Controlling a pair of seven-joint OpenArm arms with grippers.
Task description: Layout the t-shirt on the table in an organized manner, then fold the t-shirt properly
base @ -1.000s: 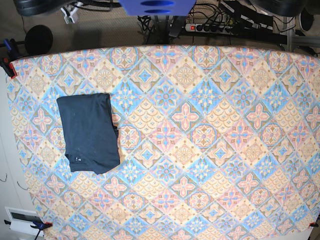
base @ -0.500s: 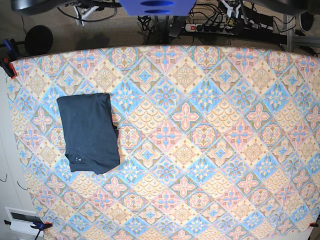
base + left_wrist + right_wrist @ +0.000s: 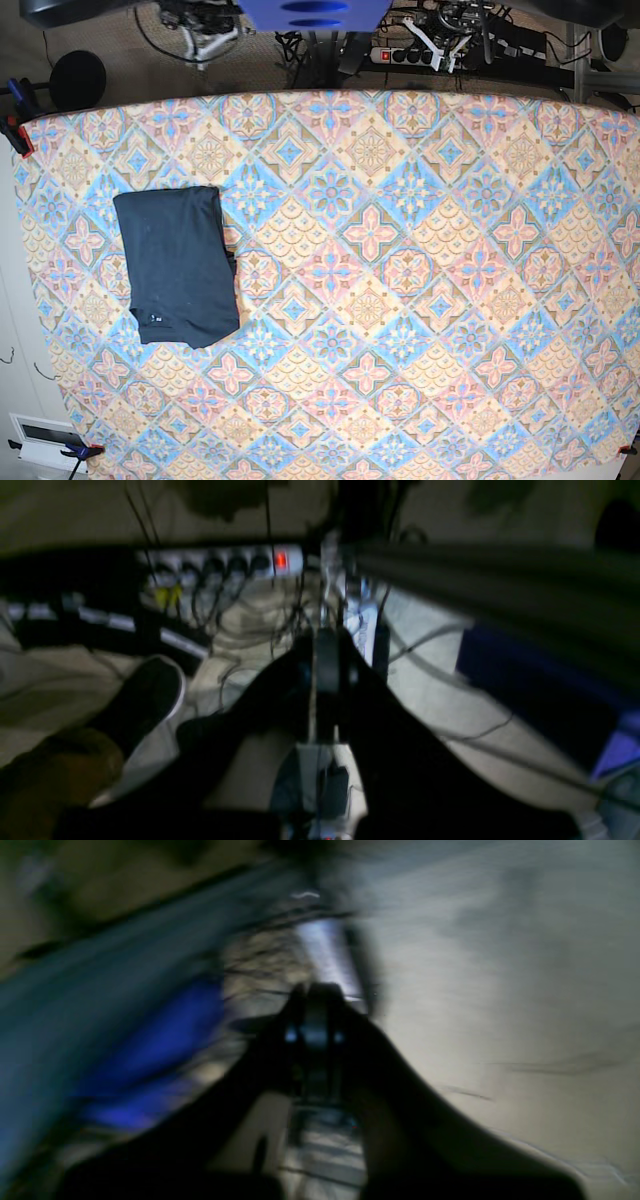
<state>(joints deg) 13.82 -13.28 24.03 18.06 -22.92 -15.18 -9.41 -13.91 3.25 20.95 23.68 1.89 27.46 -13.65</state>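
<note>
The folded t-shirt (image 3: pixel 180 265) lies near the left edge of the worktop (image 3: pixel 420 300), whose patterned middle and right lie bare to the rim, while beyond its far edge the left gripper (image 3: pixel 327 655) and right gripper (image 3: pixel 315 1012), blurred, seem pressed together on nothing.

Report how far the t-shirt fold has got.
Done, by the look of it: the t-shirt lies as a compact folded rectangle on the table, near its left side in the base view. In hand: nothing; the left gripper and right gripper are shut, empty and off the table. Left: seemingly nothing, bar a slightly uneven right edge.
</note>
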